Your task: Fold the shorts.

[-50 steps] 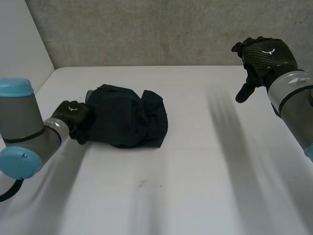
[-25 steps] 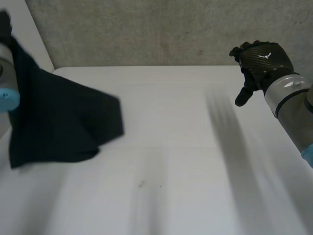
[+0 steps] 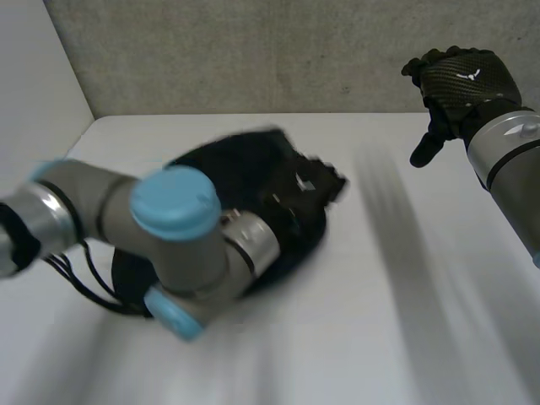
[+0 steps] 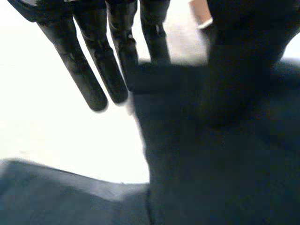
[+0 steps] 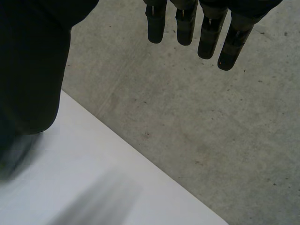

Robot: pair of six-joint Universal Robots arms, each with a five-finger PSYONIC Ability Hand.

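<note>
Shorts [image 3: 245, 164] pinched between thumb and straight fingers [image 4: 86, 75] of left hand [image 3: 305, 181]; right hand [image 3: 460, 80] well apart, fingers spread.

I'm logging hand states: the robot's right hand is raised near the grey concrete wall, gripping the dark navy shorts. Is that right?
Not gripping. The right hand is raised near the grey concrete wall but empty, fingers relaxed, as the right wrist view shows; the dark navy shorts are in the left hand over the white table in the head view.
</note>
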